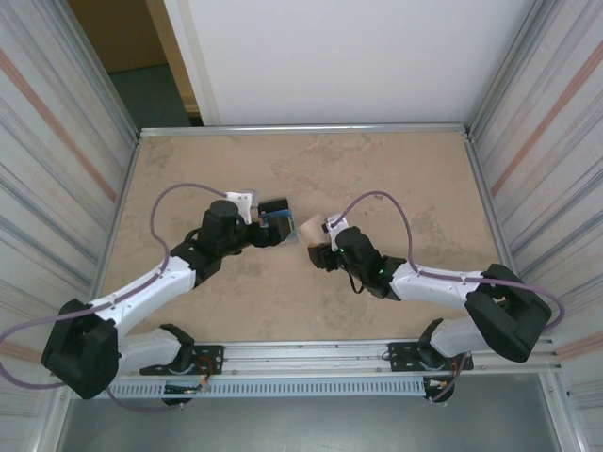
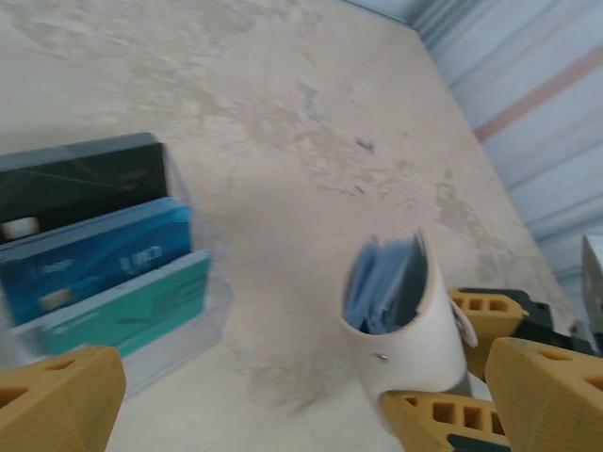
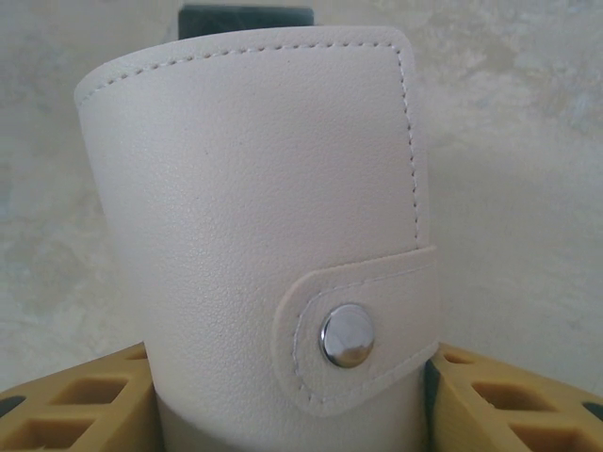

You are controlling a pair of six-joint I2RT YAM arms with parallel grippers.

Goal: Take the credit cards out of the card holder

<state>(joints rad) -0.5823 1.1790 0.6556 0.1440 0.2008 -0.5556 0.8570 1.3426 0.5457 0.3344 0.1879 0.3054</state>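
The credit cards [image 2: 94, 254], black, blue and teal, lie fanned in a clear sleeve on the table, just past my left finger [image 2: 57, 400]. From above, the credit cards [image 1: 276, 215] sit at the tip of my left gripper [image 1: 267, 229]. My left gripper [image 2: 301, 405] stands wide open with nothing between its fingers. The beige card holder [image 3: 254, 188] stands upright and bowed between the yellow fingers [image 3: 75, 405] of my right gripper [image 3: 287, 414], its snap tab facing the camera. In the left wrist view the card holder [image 2: 415, 330] gapes, showing pale blue inner faces. My right gripper [image 1: 317, 249] is shut on it.
The tan table [image 1: 396, 179] has a raised metal rim and corrugated walls on both sides. Both arms meet near the table's middle, their grippers a few centimetres apart. Open tabletop stretches behind them and to either side.
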